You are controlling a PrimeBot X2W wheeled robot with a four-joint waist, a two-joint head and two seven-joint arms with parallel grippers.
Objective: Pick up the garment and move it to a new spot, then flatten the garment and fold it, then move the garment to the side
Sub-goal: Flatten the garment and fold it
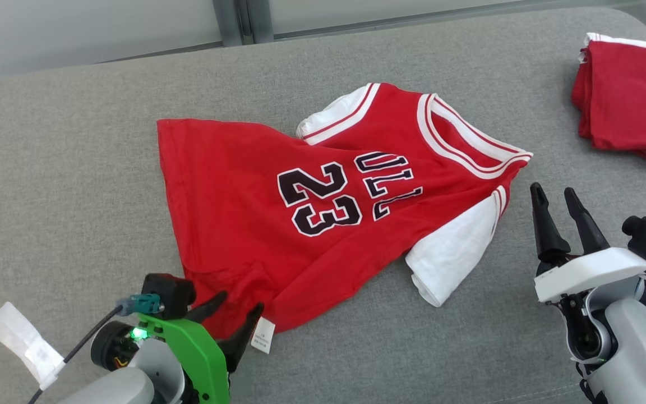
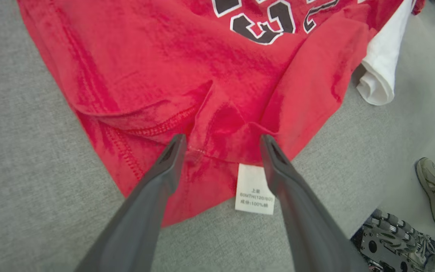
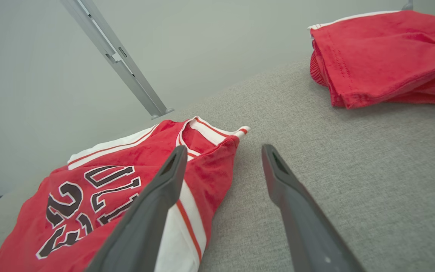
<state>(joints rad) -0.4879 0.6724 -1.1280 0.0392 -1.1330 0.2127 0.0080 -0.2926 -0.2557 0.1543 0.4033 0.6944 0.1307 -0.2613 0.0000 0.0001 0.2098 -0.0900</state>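
The garment [image 1: 278, 185] is a red jersey with white sleeves and a black 23, lying spread on the grey table [image 1: 76, 168], neck toward the right. Its hem corner nearest me is bunched and rumpled, with a white care label [image 2: 254, 189] sticking out. My left gripper [image 1: 240, 307] stands open at that hem corner, its fingers straddling the crumpled red cloth [image 2: 221, 128] without pinching it. To the right of the near white sleeve [image 1: 452, 247] my right gripper [image 1: 555, 193] is open, off the cloth. In the right wrist view the collar [image 3: 202, 132] lies ahead between its fingertips, nearer the left one.
A folded pile of red clothes [image 1: 631, 101] lies at the table's far right corner, also seen as the pile [image 3: 383, 56] ahead of my right gripper. A person's shoe [image 2: 434, 189] and part of the robot base [image 2: 391, 241] are on the floor beyond the table edge.
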